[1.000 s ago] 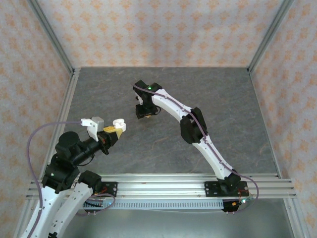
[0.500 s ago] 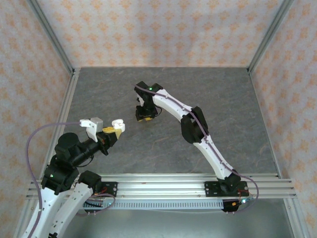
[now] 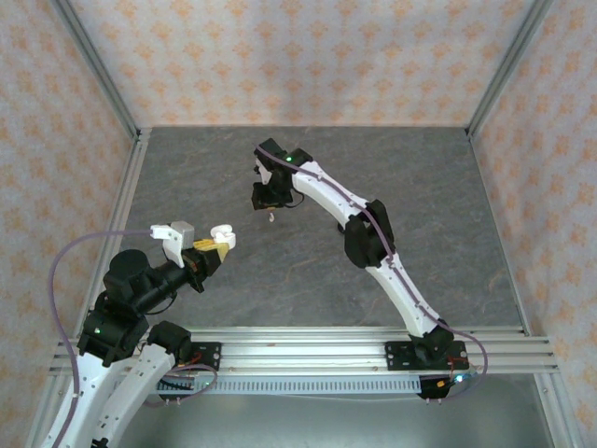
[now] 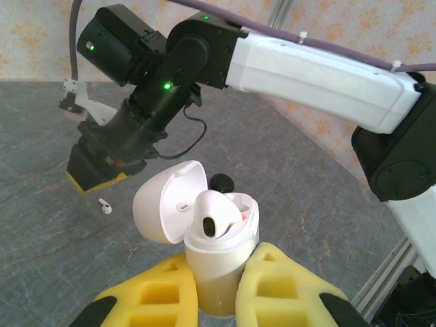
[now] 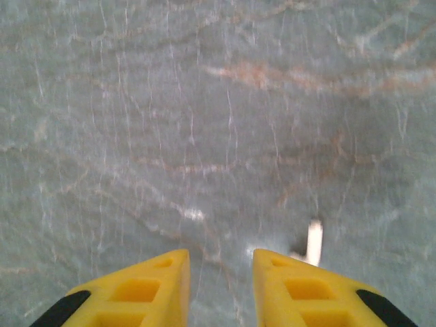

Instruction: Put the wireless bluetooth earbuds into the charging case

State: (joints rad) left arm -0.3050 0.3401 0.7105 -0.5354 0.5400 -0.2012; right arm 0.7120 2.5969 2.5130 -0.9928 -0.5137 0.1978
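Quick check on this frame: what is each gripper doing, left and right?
Left gripper: closed on the charging case, whose lid is open.
Right gripper: open, jaws apart with nothing between them; a white earbud lies loose beside it.

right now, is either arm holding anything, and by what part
Left fingers clamp the charging case by its lower body. Right fingers hold nothing; a white earbud lies on the table beside them.

a lab robot cell: grey marbled table (image 3: 448,215) boxed by patterned walls (image 3: 308,56) on aluminium posts (image 3: 98,65), mounting rail (image 3: 308,347) along the bottom edge.
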